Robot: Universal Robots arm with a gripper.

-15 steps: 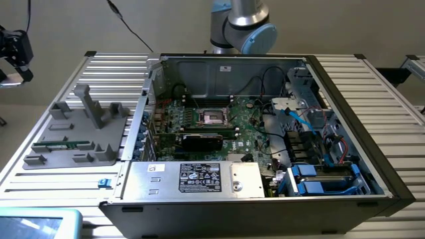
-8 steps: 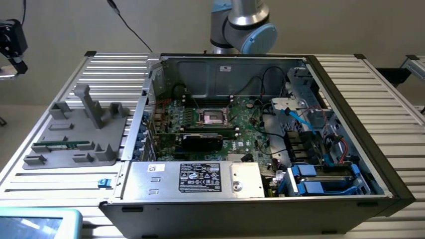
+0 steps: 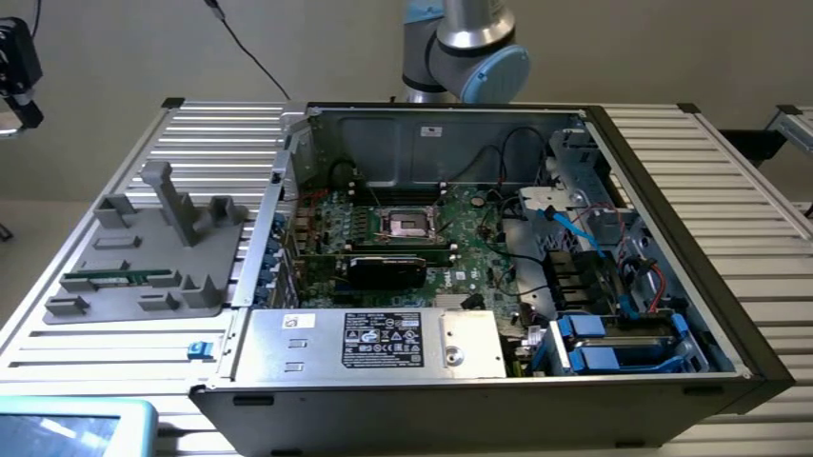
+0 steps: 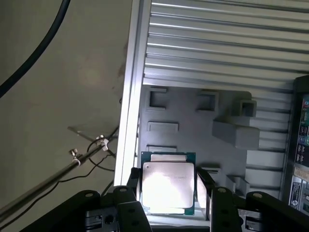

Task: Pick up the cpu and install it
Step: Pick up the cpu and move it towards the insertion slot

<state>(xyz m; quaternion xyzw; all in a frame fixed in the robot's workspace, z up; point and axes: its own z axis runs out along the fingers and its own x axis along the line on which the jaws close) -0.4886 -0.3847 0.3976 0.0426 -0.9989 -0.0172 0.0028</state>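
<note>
- Holding flat, square, silvery-grey metal cpu (image 4: 168, 169) by two opposite edges in black gripper (image 4: 169, 186), jaws spread wide.
- Hanging over grey moulded plastic tray (image 4: 193, 123).

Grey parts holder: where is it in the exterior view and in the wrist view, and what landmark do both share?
Exterior view: the grey parts holder lies at the exterior view's left, beside the open computer case.
Wrist view: it lies behind the cpu held in the gripper.
Shared landmark: the slatted table under it.
</note>
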